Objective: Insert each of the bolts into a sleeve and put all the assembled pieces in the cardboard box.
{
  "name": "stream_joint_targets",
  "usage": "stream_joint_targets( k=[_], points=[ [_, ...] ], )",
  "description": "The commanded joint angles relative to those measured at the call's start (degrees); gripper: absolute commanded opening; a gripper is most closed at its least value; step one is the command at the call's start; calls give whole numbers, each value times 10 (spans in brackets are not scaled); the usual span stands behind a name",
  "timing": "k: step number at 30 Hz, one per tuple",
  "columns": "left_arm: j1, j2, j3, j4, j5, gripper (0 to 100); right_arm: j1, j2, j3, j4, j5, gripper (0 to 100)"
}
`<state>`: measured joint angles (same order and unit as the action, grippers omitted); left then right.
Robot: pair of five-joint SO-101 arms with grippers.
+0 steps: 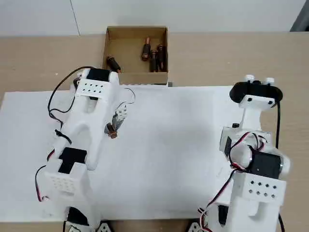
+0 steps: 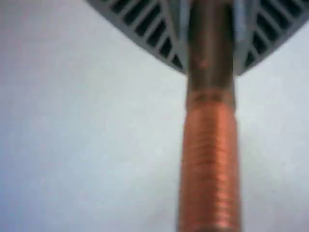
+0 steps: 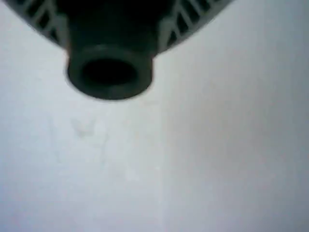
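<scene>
Two parts are held, one in each pincer. The left pincer (image 2: 210, 43) is closed on a copper-coloured bolt (image 2: 210, 145): its grey ribbed fingers (image 2: 145, 29) clamp the smooth upper part of the shank, and the threaded length sticks out clear of the tips, over the white sheet (image 1: 174, 145). In the high view this bolt hangs at the pincer's tip, low over the sheet and a little way in front of the cardboard box (image 1: 110, 43).

The right pincer (image 3: 113, 19) is closed on a black sleeve (image 3: 110, 72). The sleeve's rear end sits between the fingers, and its open round bore points out from the pincer above the white sheet. The two held parts are well apart, the bolt on the left side of the sheet and the sleeve on the right.

The cardboard box stands on the wooden tabletop (image 1: 43, 58) at the sheet's far edge. Four assembled pieces (image 1: 153, 60) lie inside it: three clustered toward its right side and one alone by its left wall.
</scene>
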<state>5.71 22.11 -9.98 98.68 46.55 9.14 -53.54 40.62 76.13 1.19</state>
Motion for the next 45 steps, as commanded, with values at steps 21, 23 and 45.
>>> stream_joint_targets(
  k=[21, 23, 45],
  points=[
    [-4, -3, -31, 11, 375, 7, 0, -7, -2, -8, -4, 10],
    [-20, -2, -31, -6, 377, 7, 0, -7, 2, -10, -4, 10],
    [-123, -3, -31, -114, 375, 43, 0, -11, 32, -25, -4, 10]
  ],
)
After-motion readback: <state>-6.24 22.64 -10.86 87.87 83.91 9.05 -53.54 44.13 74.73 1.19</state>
